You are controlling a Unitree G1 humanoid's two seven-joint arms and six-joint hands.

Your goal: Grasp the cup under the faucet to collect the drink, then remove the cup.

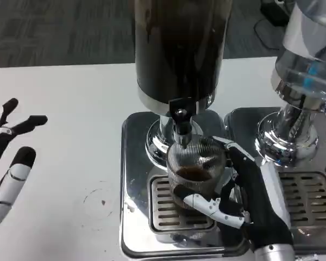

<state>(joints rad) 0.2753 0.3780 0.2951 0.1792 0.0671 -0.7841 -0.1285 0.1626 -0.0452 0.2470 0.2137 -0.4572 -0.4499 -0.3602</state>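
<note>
A clear ribbed cup (196,169) with a little dark drink in it stands on the drip grate (162,209) right under the faucet (180,126) of the dark drink dispenser (179,51). My right hand (244,196) wraps around the cup from the right, with fingers across its front and behind it. My left hand (10,163) hovers at the far left over the white table, fingers spread and holding nothing.
A second dispenser (307,81) with a clear tank stands at the right on its own steel tray and grate (309,198). The steel base tray (131,179) surrounds the cup. Bare white table (70,109) lies between my left hand and the machine.
</note>
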